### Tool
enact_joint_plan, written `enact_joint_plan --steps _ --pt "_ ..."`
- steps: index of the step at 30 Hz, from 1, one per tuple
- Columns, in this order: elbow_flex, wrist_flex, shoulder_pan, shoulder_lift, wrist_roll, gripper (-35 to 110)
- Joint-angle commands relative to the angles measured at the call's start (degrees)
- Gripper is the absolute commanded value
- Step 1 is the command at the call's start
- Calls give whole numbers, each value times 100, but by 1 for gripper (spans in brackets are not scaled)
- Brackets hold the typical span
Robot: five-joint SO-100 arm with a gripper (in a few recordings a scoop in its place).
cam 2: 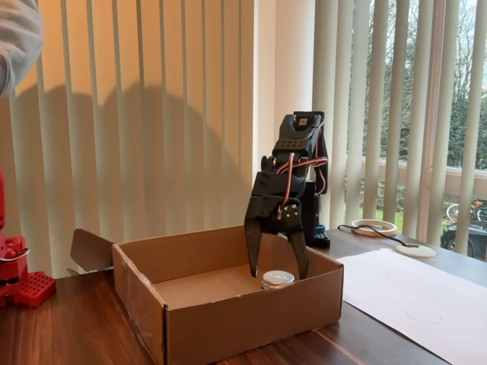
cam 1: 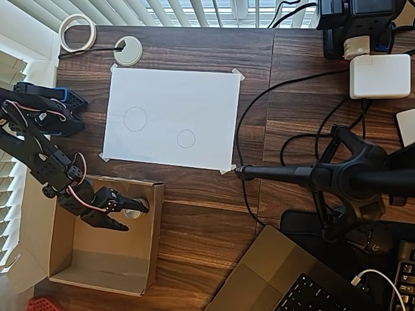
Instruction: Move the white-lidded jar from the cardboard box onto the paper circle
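Straddling the white-lidded jar [cam 2: 277, 279] inside the cardboard box [cam 2: 228, 319], gripper [cam 2: 277, 272] fingers spread; jar's probably light, rigid, slick, so pinch its sides.

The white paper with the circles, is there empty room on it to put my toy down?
Yes. The white sheet is bare apart from two pencil circles, the larger circle and the paper circle. The wood between the sheet and the cardboard box is free too. The box's near corner is crowded: the claw straddles the white-lidded jar.

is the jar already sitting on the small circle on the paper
No. In the overhead view the jar is inside the cardboard box, and the small circle is bare.
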Motion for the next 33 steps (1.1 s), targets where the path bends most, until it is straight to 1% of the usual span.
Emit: enact_joint_plan --steps 1,6,15,33 --pt "-246 -88 53 79 -132 36" --pt "-272 -35 44 26 -185 36" --pt "-536 712 44 -79 -255 35" --pt "-791 1380 26 -229 -343 35"
